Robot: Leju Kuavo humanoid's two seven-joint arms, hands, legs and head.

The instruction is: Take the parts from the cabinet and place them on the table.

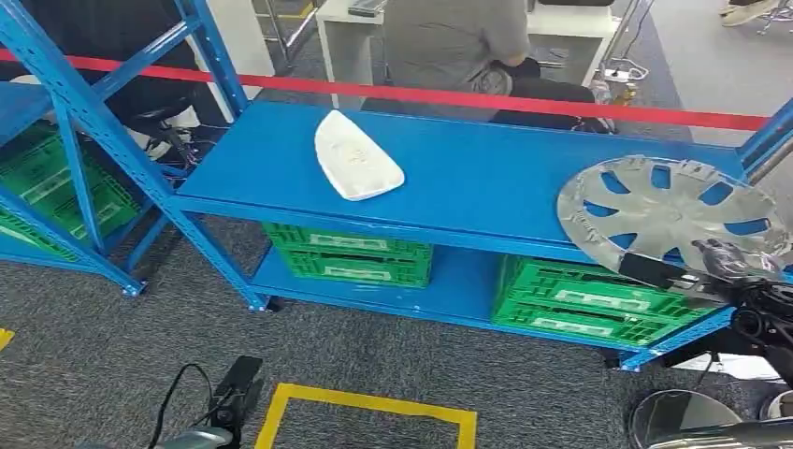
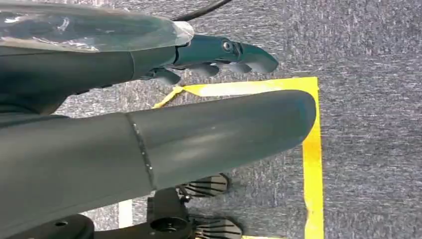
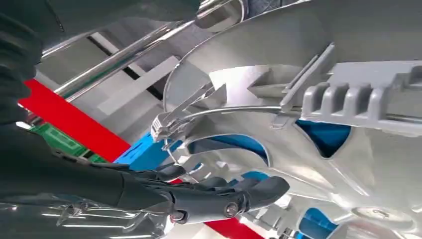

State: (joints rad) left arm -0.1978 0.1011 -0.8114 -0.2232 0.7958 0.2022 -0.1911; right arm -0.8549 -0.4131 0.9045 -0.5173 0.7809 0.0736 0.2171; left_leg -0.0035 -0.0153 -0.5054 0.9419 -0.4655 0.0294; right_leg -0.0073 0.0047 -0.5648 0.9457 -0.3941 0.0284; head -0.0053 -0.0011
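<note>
The silver hubcap (image 1: pixel 675 210) lies flat at the right end of the blue shelf (image 1: pixel 468 178), directly ahead of the right hand (image 1: pixel 725 262), whose fingers (image 3: pixel 234 191) are over its near rim, while the left hand (image 2: pixel 219 55) hangs empty, fingers loosely extended

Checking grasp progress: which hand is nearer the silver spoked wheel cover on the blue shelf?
Right. The right hand is over the silver spoked wheel cover at its near rim; the left hand hangs low over the carpet, far from it.
</note>
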